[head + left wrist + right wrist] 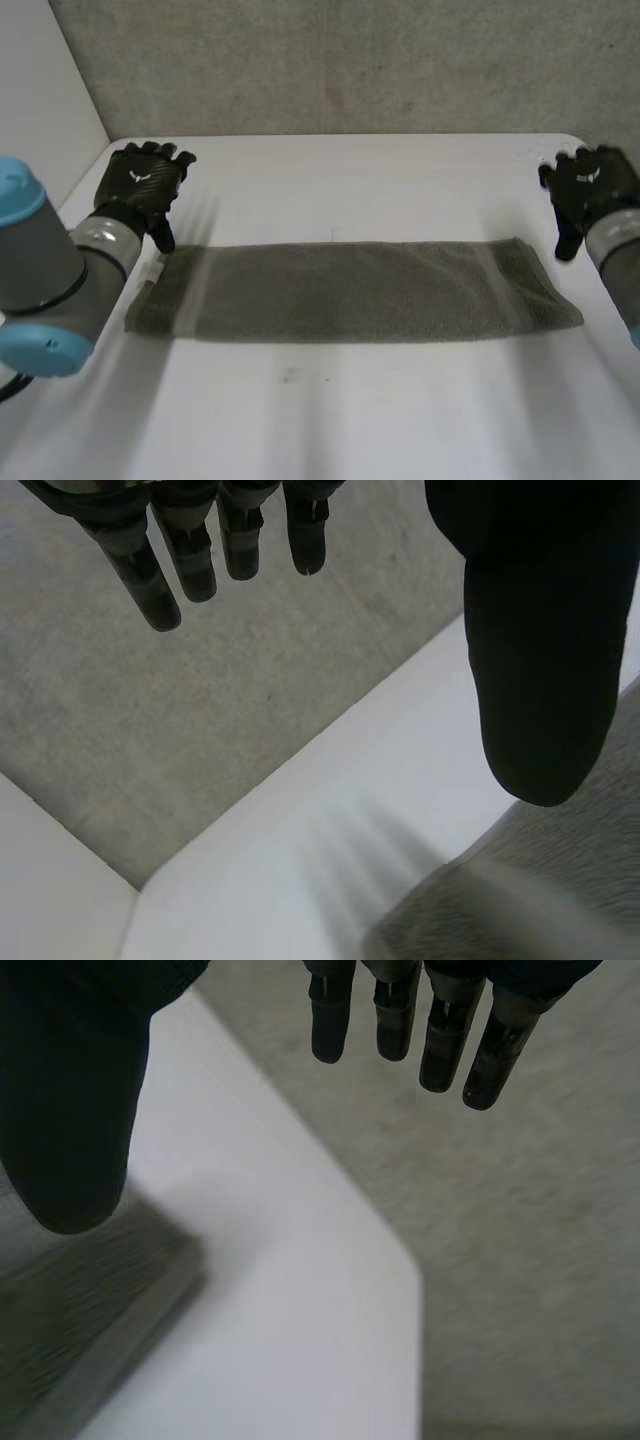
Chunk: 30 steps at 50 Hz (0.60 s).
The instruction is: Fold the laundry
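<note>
A grey-green towel (pixel 350 292) lies folded into a long flat strip across the middle of the white table (pixel 350 180). My left hand (pixel 143 185) hovers just behind the strip's left end, fingers straight and holding nothing. My right hand (pixel 588 190) hovers behind the right end, also open and apart from the cloth. In the left wrist view the fingers (pixel 200 550) and thumb (pixel 545 650) spread above the towel's corner (pixel 540 890). In the right wrist view the thumb (pixel 70 1110) hangs over the towel's end (pixel 80 1310), with the fingers (pixel 440 1030) straight.
A grey carpeted wall (pixel 350 60) rises behind the table's far edge. A white wall (pixel 40 90) stands at the left. The table's rounded far right corner (pixel 400 1260) is close to my right hand. Bare tabletop runs in front of the towel.
</note>
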### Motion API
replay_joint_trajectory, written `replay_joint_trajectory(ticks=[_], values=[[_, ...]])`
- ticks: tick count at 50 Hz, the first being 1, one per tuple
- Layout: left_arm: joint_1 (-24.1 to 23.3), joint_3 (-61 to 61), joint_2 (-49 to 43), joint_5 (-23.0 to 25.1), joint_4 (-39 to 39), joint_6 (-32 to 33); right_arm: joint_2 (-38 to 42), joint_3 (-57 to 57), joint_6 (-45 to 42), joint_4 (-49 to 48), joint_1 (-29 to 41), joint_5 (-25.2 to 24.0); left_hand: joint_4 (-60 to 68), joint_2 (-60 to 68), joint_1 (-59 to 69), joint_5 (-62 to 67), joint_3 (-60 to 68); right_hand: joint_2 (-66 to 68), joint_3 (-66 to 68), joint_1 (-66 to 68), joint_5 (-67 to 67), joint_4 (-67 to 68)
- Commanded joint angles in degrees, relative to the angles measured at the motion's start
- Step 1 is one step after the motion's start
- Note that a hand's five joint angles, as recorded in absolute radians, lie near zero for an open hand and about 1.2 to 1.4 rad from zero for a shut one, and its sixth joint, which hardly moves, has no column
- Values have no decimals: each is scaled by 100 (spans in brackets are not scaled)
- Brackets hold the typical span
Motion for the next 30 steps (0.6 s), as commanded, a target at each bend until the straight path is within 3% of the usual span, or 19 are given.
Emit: replay_joint_trajectory(ticks=[1, 7, 17, 18, 19, 20, 30], values=[[13, -1006, 152, 35, 633, -1334, -124, 937, 7, 393, -489, -622, 34, 45, -13, -185, 46, 194, 279, 288, 166, 165], [48, -1121, 152, 35, 906, -1397, 375, 1150, -37, -72, -735, -887, 34, 45, -13, -185, 46, 1839, 1924, 1933, 1810, 1810], [118, -1209, 187, 26, 1064, -1415, 992, 1149, -116, -636, -797, -931, 34, 45, -13, -185, 46, 3341, 3426, 3435, 3313, 3312], [119, -1209, 187, 27, 1064, -1415, 1071, 1123, -116, -679, -806, -931, 34, 45, -13, -185, 46, 4290, 4375, 4384, 4262, 4261], [119, -1209, 204, 18, 1064, -1415, 1071, 1123, -116, -680, -806, -931, 34, 45, -13, -185, 46, 4300, 4385, 4394, 4271, 4271], [119, -1209, 204, 18, 1064, -1415, 1115, 1088, -124, -741, -832, -896, 34, 45, -13, -185, 46, 6482, 6566, 6575, 6453, 6452], [110, -1235, 318, 18, 1064, -1432, 474, 965, -740, -1506, -1624, 27, 34, 45, -13, -185, 46, 6699, 6784, 6793, 6671, 6670]])
